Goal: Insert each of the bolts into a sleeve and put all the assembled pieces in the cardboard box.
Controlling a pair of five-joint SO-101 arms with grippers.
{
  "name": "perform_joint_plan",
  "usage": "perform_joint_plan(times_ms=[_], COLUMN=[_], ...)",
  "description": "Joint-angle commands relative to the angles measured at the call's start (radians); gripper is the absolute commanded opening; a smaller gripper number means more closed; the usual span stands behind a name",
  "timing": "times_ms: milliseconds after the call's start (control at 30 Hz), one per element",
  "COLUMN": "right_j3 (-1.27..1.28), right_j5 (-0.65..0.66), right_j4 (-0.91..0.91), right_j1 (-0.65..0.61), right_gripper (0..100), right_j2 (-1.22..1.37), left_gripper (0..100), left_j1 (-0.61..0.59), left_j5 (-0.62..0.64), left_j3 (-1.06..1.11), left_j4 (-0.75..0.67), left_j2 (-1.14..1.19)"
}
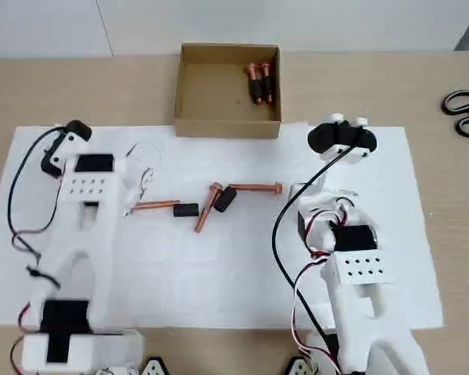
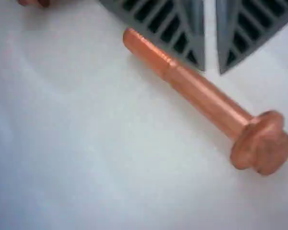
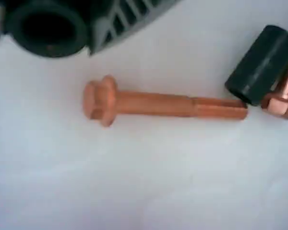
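Note:
Three copper bolts lie on the white paper: one at the left (image 1: 152, 205) (image 2: 201, 96), a slanted one in the middle (image 1: 206, 208), and one at the right (image 1: 256, 187) (image 3: 168, 104). Two loose black sleeves (image 1: 186, 209) (image 1: 225, 198) (image 3: 261, 64) lie among them. My left gripper (image 2: 211, 69) (image 1: 141, 176) hovers beside the left bolt's shaft, its fingers nearly together and holding nothing. My right gripper (image 3: 62, 28) (image 1: 298, 194) is shut on a black sleeve (image 3: 45, 28), seen end-on just beyond the right bolt's head. The cardboard box (image 1: 189, 86) holds two assembled pieces (image 1: 259, 82).
The white paper (image 1: 219, 281) covers most of the wooden table. Scissors (image 1: 465, 112) lie at the far right edge. The box stands at the back centre, behind the bolts. Cables hang from both arms.

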Motion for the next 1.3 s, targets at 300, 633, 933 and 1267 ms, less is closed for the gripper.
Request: perform_joint_plan(times_ms=[300, 633, 933, 1267], right_j3=[-0.006, -0.005, -0.005, -0.005], right_j5=[-0.002, -0.002, -0.002, -0.002], right_j4=[-0.021, -0.021, -0.021, -0.024], right_j1=[0.002, 0.004, 0.005, 0.007], right_gripper=[0.5, 0.5, 0.5, 0.5], right_j2=[-0.033, -0.033, -0.031, -0.002], left_gripper=[21, 33, 33, 33], left_j1=[0.038, 0.032, 0.034, 0.032], left_j5=[0.175, 0.377, 0.419, 0.419], left_j3=[-0.412, -0.432, -0.329, -0.274], left_j4=[0.273, 0.285, 0.282, 0.265], left_j2=[0.164, 0.187, 0.187, 0.187])
